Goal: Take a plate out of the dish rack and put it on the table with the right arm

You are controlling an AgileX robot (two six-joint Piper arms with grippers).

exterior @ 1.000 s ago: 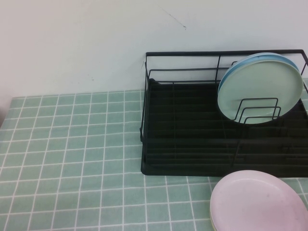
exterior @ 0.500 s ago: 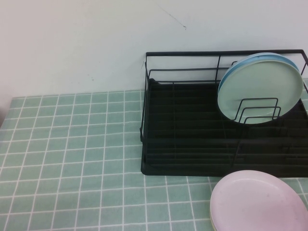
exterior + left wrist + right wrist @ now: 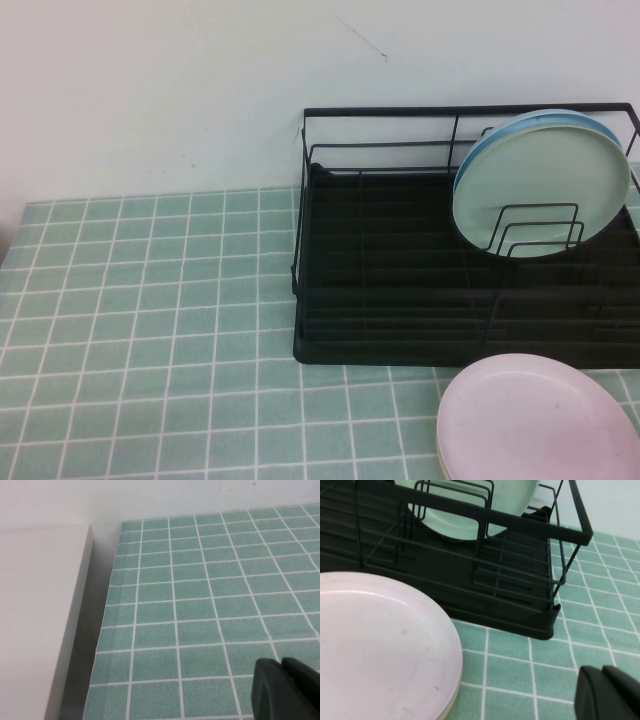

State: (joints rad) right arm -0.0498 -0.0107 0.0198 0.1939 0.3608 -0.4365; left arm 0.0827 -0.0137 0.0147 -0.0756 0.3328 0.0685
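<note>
on the mint-green tiled table (image 3: pixel 150 300), just in front of the black wire dish rack with its black tray base (image 3: pixel 400 330): one round pale pink matte plate (image 3: pixel 535 420), lying flat, outside the rack, topmost of a low stack with a yellowish-green rim showing under it in the right wrist view. inside the rack, at its right end: pale green plate (image 3: pixel 540 185) upright against the wire loops, a blue-rimmed plate (image 3: pixel 497 133) close behind it.

right gripper (image 3: pixel 607 692) low over the tiles beside the pink plate (image 3: pixel 375 645) and the rack's corner (image 3: pixel 540 625), fingers pressed together, empty. left gripper (image 3: pixel 285 690) near the table's left edge, well apart from everything, tips together too, nothing between them. neither arm visible in the high view.

risks, as a judgement: reaching into the rack and snagging closed fingers on the upright loops; pinching both upright plates at once, stacked so close; dragging the light-looking rack along the tiles; setting another plate down on the pink stack's edge and tipping it.

count: one rack, two upright plates in it, one pink plate on the table plus at least one more beneath, two grippers.
</note>
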